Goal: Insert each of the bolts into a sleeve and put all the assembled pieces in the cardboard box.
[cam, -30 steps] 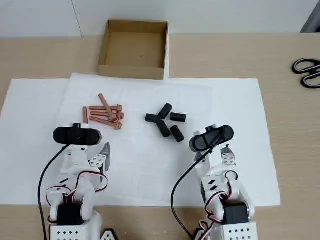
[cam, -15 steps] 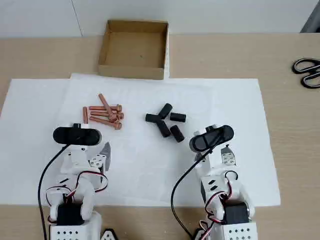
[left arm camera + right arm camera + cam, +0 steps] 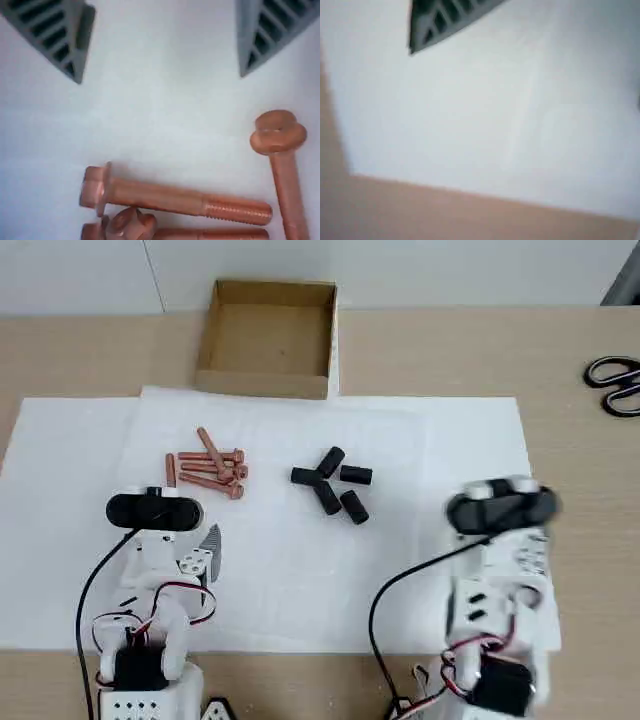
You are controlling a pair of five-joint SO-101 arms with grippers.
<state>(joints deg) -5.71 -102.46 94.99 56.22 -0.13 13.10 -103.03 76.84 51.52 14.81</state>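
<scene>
Cardboard box [image 3: 265, 383] sits empty beyond bolts [image 3: 208, 470] and sleeves [image 3: 332, 483]; left end effector [image 3: 160, 77] spread apart over bolts.

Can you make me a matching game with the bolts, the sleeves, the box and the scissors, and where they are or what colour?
Things:
1. bolts
2. sleeves
3. cardboard box
4. scissors

Clues:
A. black, in the middle of the paper
B. off the paper, on the bare table top
C. copper-coloured, in a pile
D. brown, at the paper's far edge

Pairs: 1-C, 2-A, 3-D, 4-B
</scene>
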